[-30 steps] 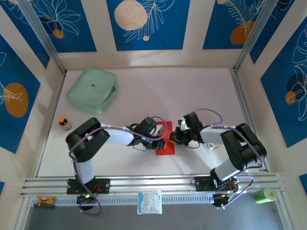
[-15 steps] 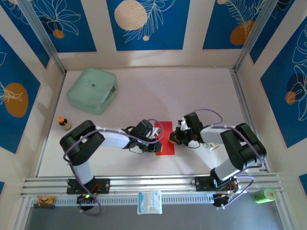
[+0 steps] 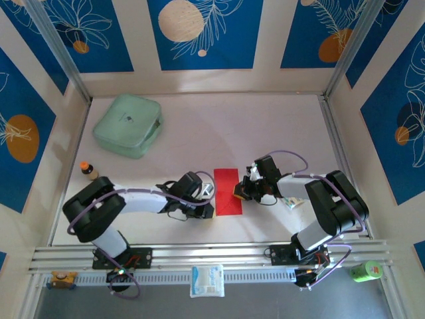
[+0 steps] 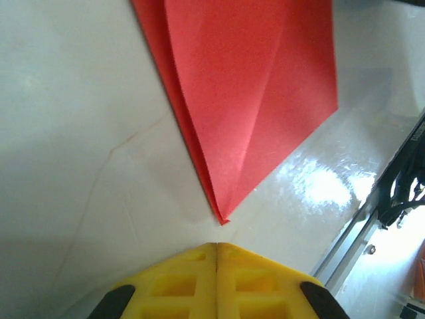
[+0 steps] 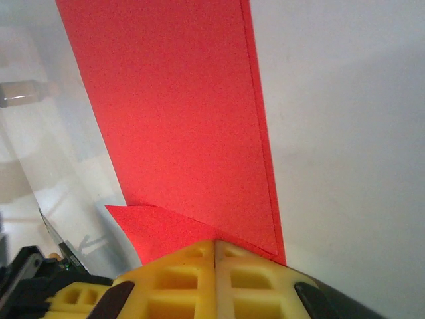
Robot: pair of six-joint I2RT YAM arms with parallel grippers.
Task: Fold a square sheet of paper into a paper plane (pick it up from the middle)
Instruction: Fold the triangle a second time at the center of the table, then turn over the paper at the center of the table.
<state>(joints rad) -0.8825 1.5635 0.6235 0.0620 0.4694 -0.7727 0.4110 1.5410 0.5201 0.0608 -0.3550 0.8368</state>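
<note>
While the right gripper (image 5: pixel 214 244), closed tight, presses on the red paper (image 3: pixel 226 191), probably to pin it, the left gripper (image 4: pixel 216 247) sits just beside it, closed, holding nothing.

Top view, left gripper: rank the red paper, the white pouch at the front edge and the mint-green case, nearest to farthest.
1. red paper: just right of the left gripper, on the table's middle.
2. white pouch: front edge, between the arm bases.
3. mint-green case: far-left corner of the table.
</note>
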